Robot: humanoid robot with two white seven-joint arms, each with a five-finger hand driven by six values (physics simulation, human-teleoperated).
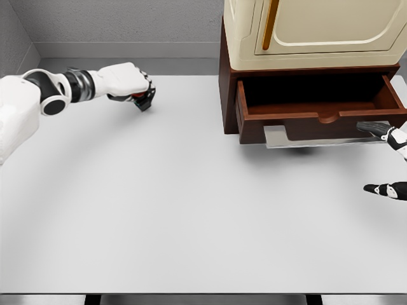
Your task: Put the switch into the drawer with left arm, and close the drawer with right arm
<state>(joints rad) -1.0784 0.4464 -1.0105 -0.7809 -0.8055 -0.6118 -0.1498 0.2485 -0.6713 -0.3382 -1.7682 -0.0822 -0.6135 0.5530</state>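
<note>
Head view: left robot hand (135,86) at upper left of the white table (191,210), fingers curled down around a small dark object with a red patch, the switch (141,98). Switch sits under the palm, at or just above the table surface; contact with the table can't be told. Left arm comes in from the left edge, white forearm roughly horizontal, black-and-grey wrist ring just behind the hand, elbow joint near the edge.

Right robot hand (389,162) only partly in frame at the right edge: two dark-tipped fingers visible, one near the drawer's front, one lower over the table. They're spread apart, holding nothing.

Dark brown wooden drawer (318,114) is pulled out of the brown cabinet base (227,95), interior dark, nothing seen inside. A grey metal handle (318,136) runs below its front panel. On top of the base stands a cream-coloured cabinet (305,32) with an orange vertical handle (270,25).

Switch is well apart from the drawer, far to its left.
</note>
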